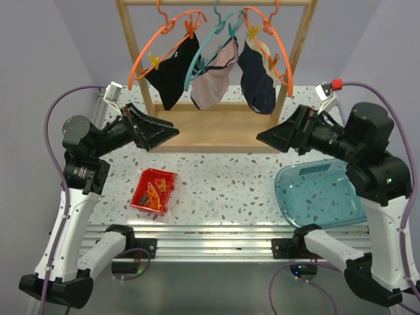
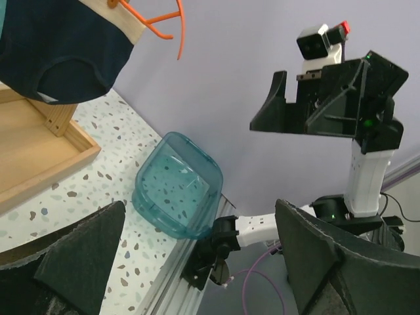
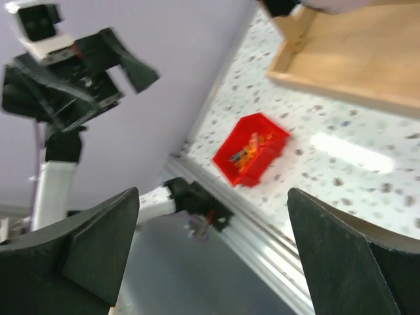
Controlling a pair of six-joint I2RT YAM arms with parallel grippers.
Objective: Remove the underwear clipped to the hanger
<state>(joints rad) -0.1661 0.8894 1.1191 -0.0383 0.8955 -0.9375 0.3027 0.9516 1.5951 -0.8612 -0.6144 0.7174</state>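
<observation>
Three briefs hang clipped to hangers on a wooden rack [image 1: 216,134]: black [image 1: 172,73] on the left orange hanger [image 1: 164,41], dusty pink [image 1: 215,82] on the teal hanger [image 1: 205,47], navy [image 1: 257,84] on the right orange hanger [image 1: 277,47]. The navy one also shows in the left wrist view [image 2: 59,49]. My left gripper [image 1: 172,133] is open and empty, in front of the rack's left foot, below the black brief. My right gripper [image 1: 262,138] is open and empty, by the rack's right foot, below the navy brief.
A red bin [image 1: 154,190] holding loose clips sits front left, also in the right wrist view [image 3: 251,148]. A clear blue tray [image 1: 320,193] sits front right, also in the left wrist view [image 2: 176,184]. The rack's wooden base tray lies between both grippers.
</observation>
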